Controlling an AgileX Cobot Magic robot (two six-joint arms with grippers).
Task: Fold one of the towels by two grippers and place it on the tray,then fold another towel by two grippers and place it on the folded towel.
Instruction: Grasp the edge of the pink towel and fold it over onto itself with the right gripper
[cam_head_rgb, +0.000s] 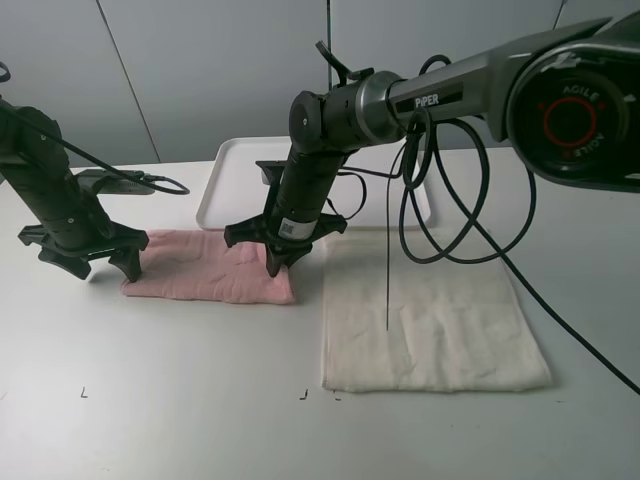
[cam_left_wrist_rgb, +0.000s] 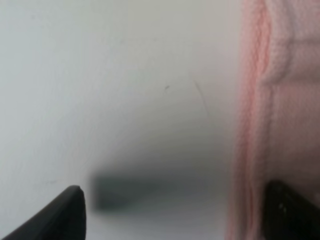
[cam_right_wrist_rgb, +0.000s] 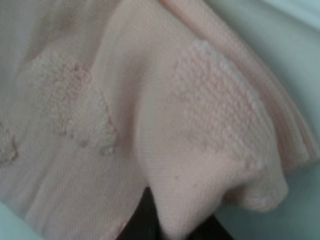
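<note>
A smooth white matte tabletop (cam_head_rgb: 180, 420) spreads beneath and in front of the left gripper (cam_head_rgb: 105, 268) and the right gripper (cam_head_rgb: 277, 268). Small black corner marks (cam_head_rgb: 304, 395) are printed on it, well in front of the right gripper. Behind both grippers rises a pale grey panelled wall (cam_head_rgb: 220, 70) crossed by thin dark seams (cam_head_rgb: 328, 60). The light is soft and even, and the shadows are faint.

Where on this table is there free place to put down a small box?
Bare table lies in front of the pink towel, left of the cream towel. The tray looks bare where visible. Crowded: the pink towel's ends, where the left gripper and right gripper work.
</note>
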